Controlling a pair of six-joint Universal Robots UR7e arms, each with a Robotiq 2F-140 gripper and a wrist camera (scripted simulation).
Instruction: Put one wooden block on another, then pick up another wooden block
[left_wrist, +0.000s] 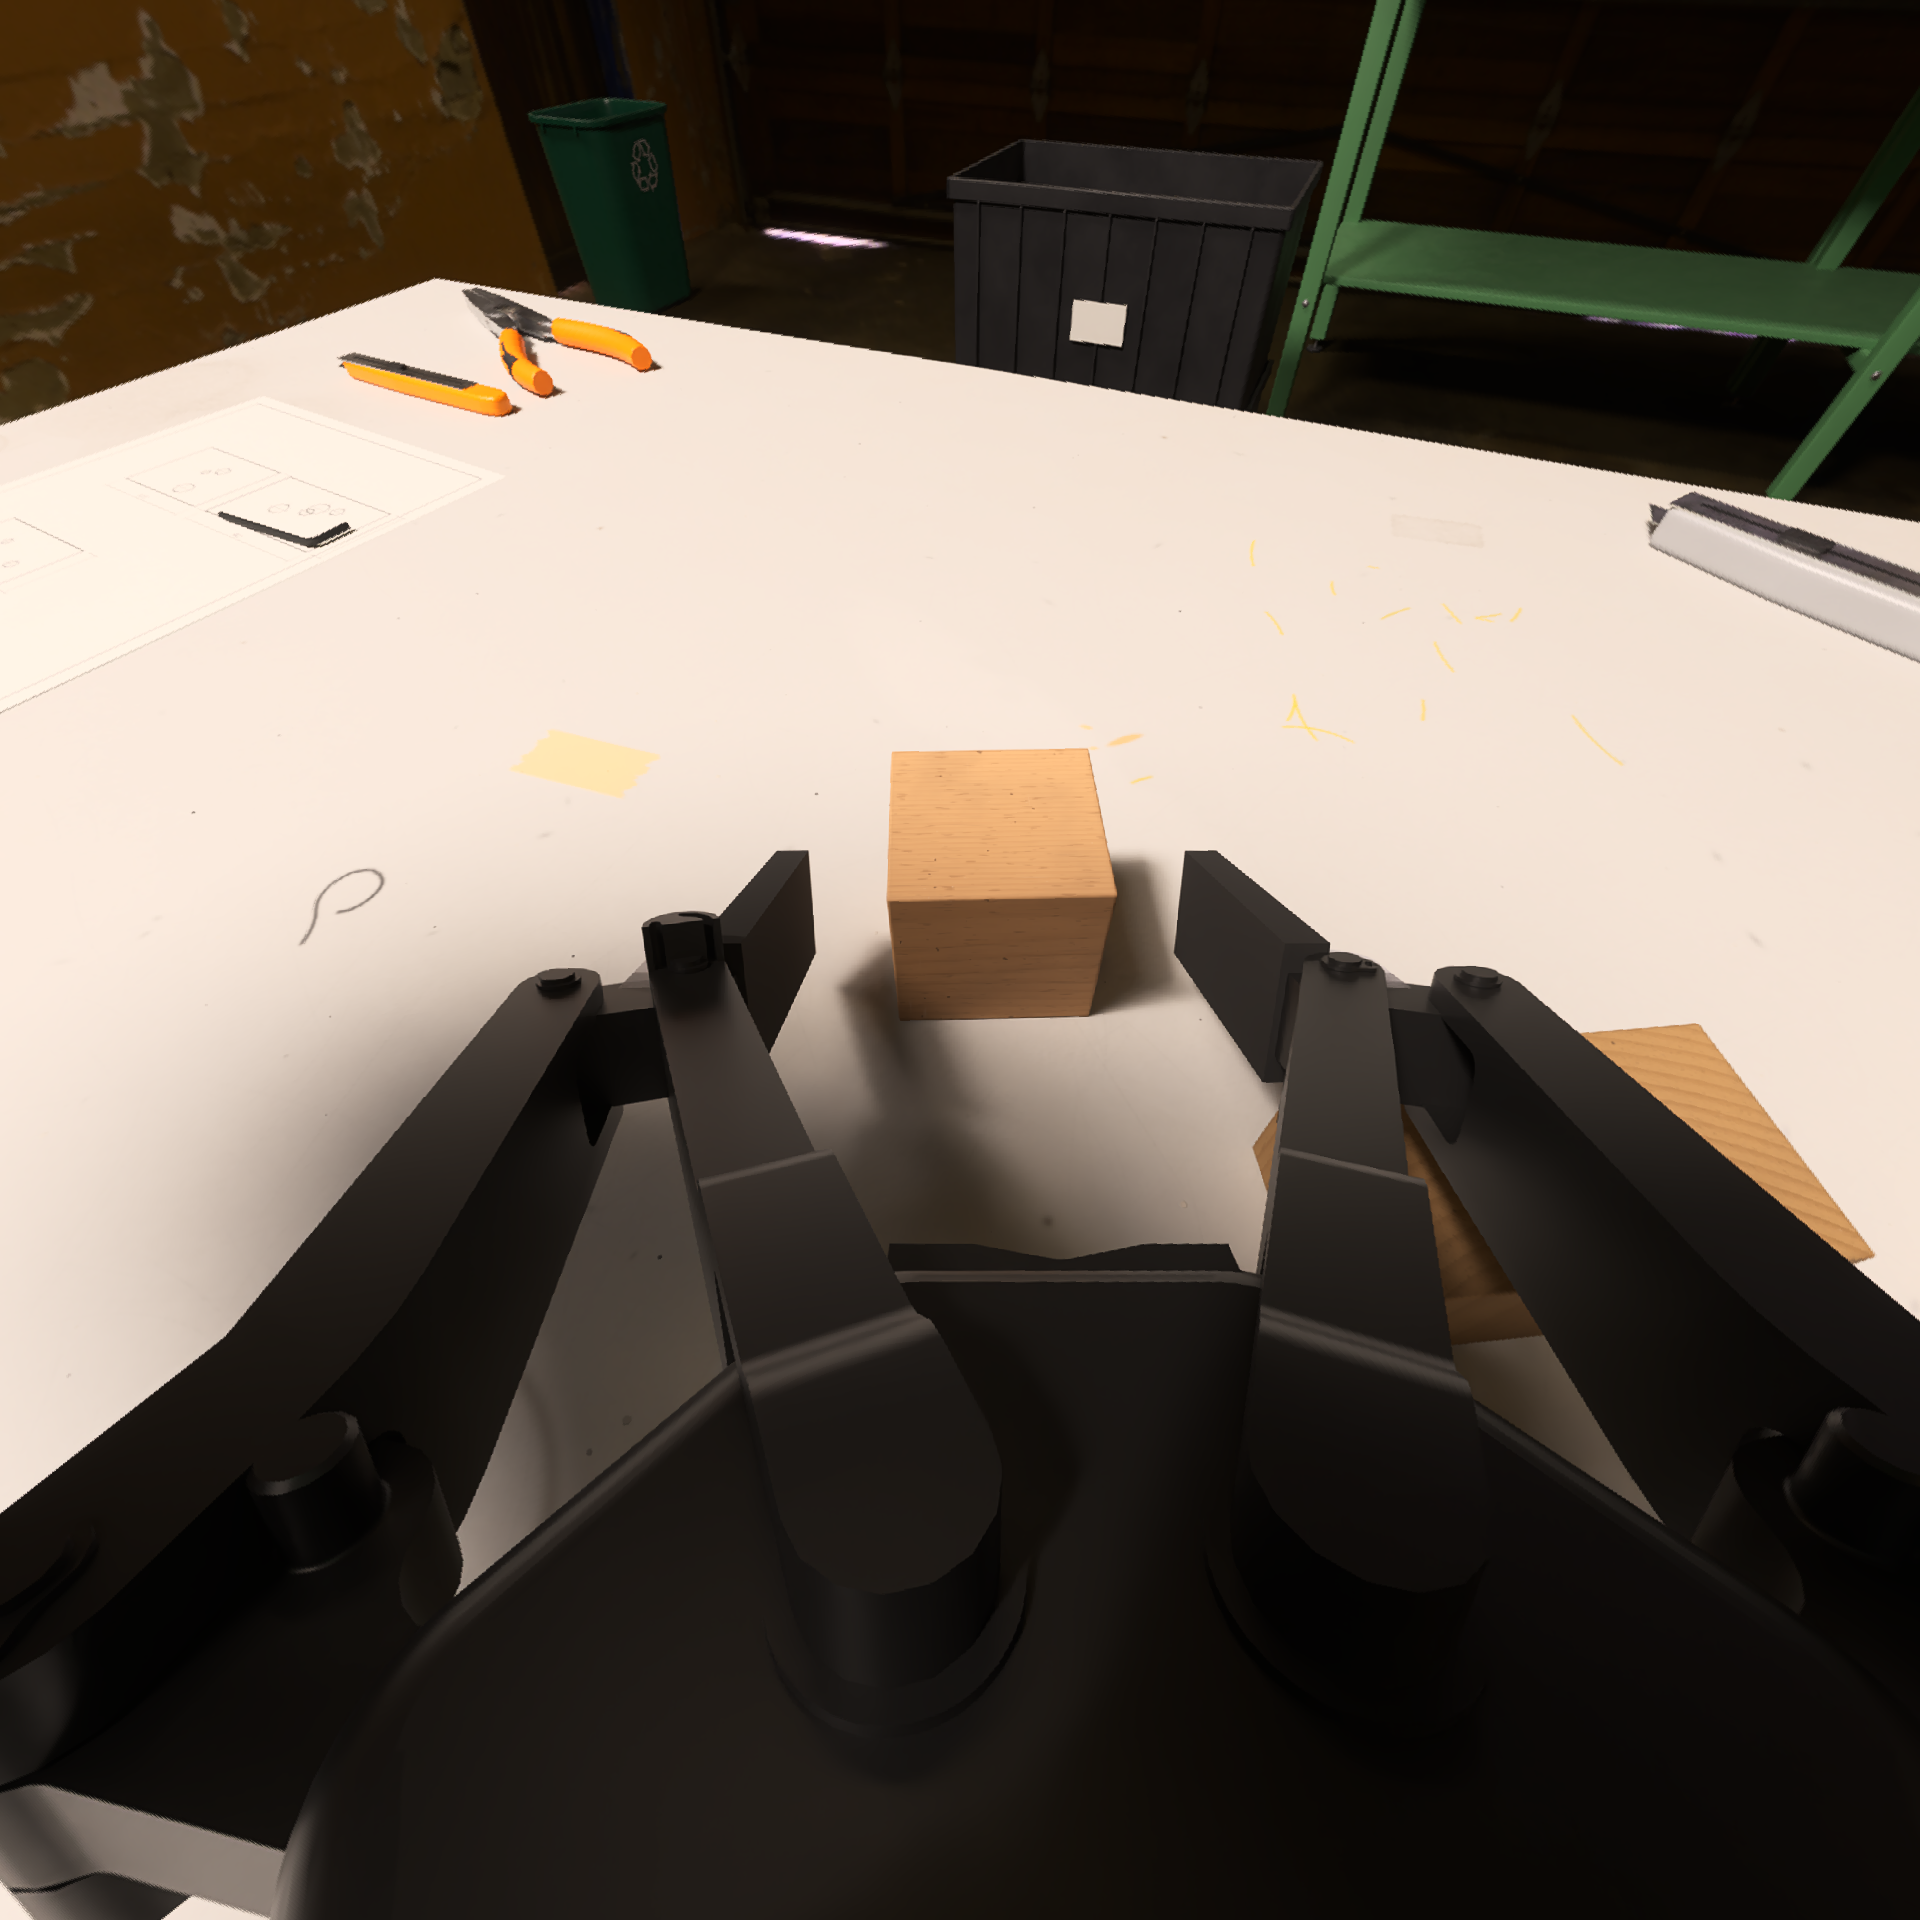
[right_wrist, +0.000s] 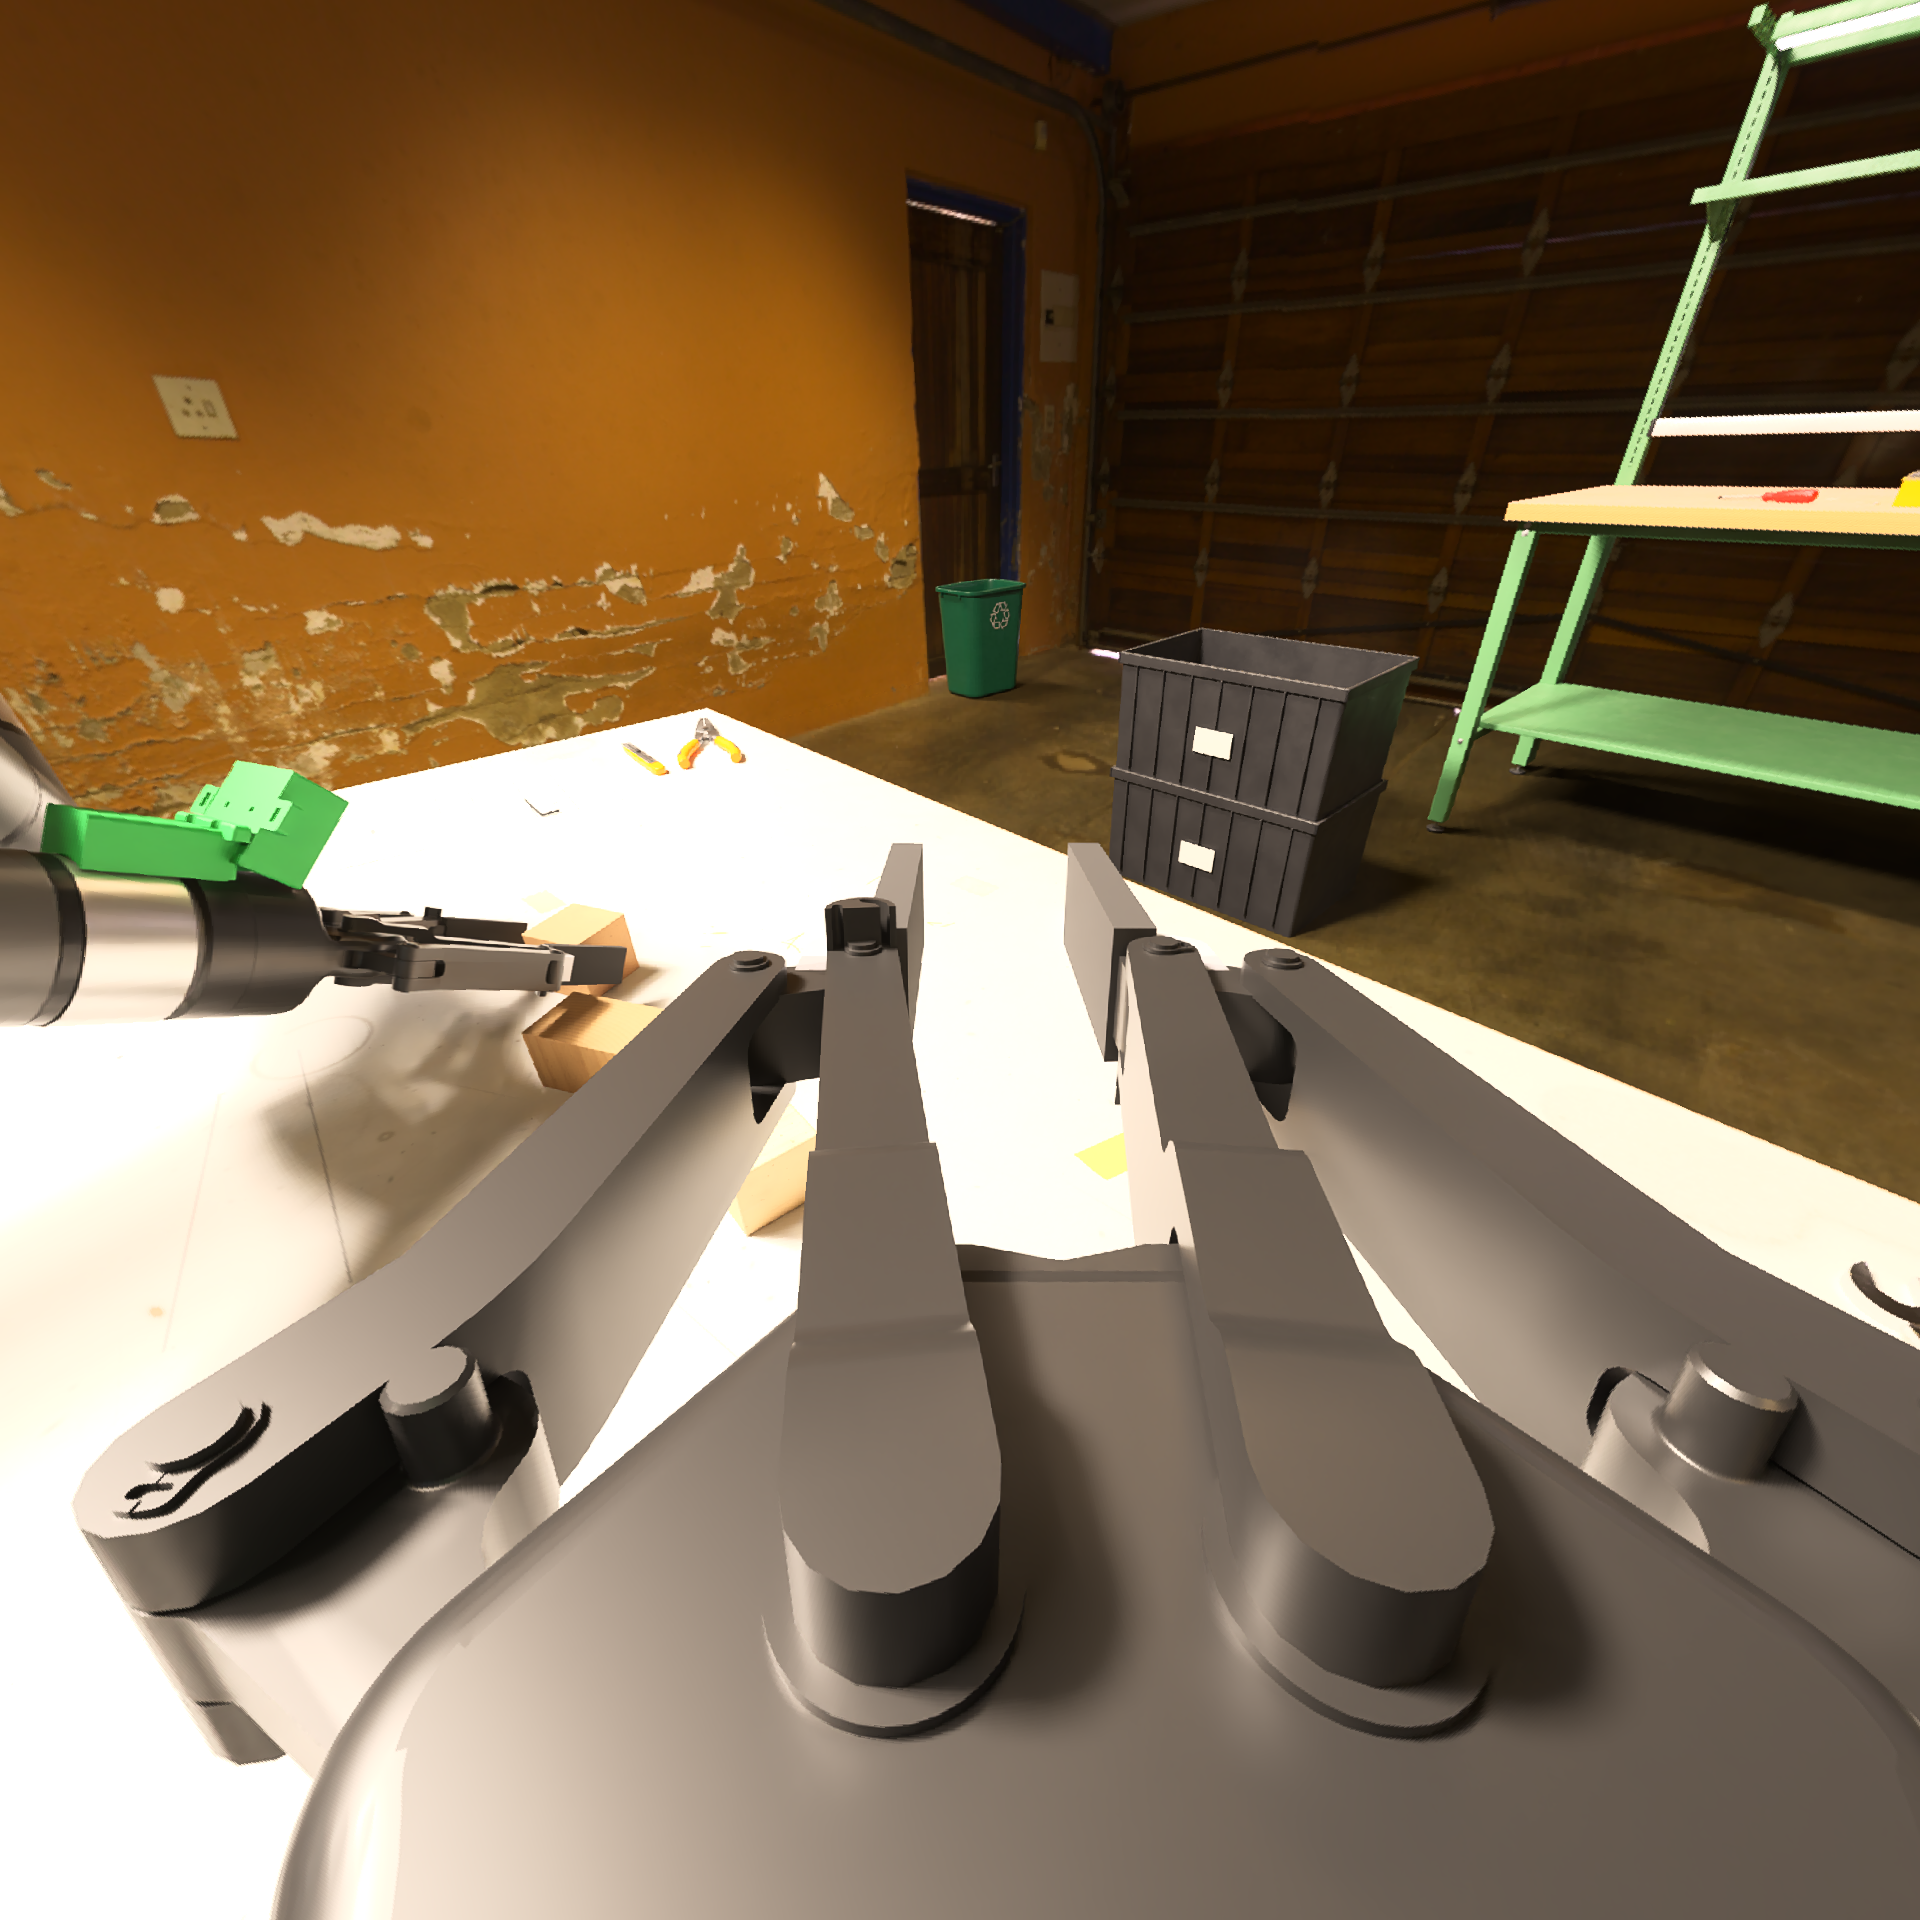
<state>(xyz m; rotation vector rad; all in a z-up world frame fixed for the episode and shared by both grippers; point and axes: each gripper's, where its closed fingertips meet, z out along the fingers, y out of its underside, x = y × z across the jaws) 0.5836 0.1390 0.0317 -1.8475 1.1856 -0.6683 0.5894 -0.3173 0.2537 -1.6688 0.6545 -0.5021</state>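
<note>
Step in hand: first pick. Left gripper (left_wrist: 995, 940) wide, straddling wooden block (left_wrist: 995, 883) without touching (second block (left_wrist: 1704, 1122) near right). Next: advance, close. Right gripper (right_wrist: 994, 914) narrow, empty.

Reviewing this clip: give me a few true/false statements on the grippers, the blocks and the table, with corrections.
1. The left gripper is open, its fingers either side of a wooden block. True.
2. That block sits on top of another block. False: it rests on the table.
3. The right gripper holds a block. False: it is open and empty.
4. Orange-handled pliers lie at the far side of the table. True.
</note>
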